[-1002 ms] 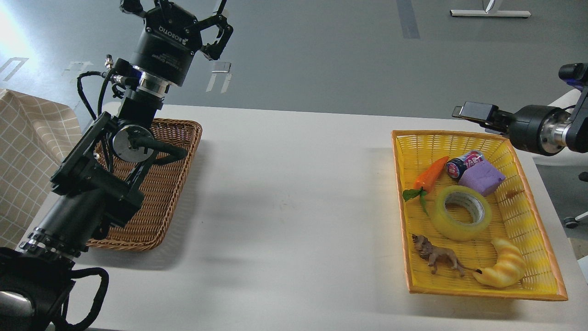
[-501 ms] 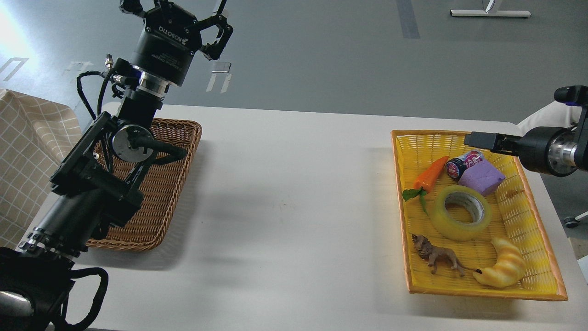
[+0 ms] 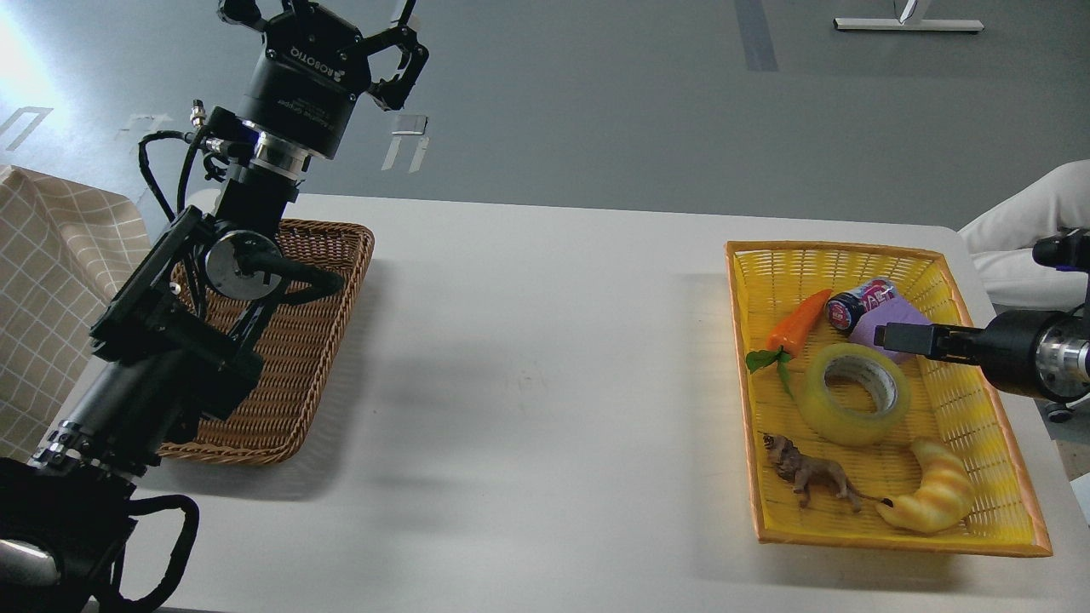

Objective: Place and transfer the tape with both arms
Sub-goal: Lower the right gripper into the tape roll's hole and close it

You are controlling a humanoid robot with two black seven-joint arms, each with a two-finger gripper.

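The tape, a wide translucent yellow roll with a grey-white core, lies flat in the middle of the yellow basket at the right. My right gripper reaches in from the right edge. Its tip hovers over the basket just beyond the roll's far right rim, in front of the purple block. It is seen edge-on, so its fingers cannot be told apart. My left gripper is raised high at the upper left, above the brown wicker basket. It is open and empty.
In the yellow basket are a toy carrot, a small can, a purple block, a toy lion and a yellow croissant toy. A checked cloth hangs at the far left.
My right gripper has come down and nearer, from above the yellow basket's far rim to just over the tape's far side. My left arm has barely moved.
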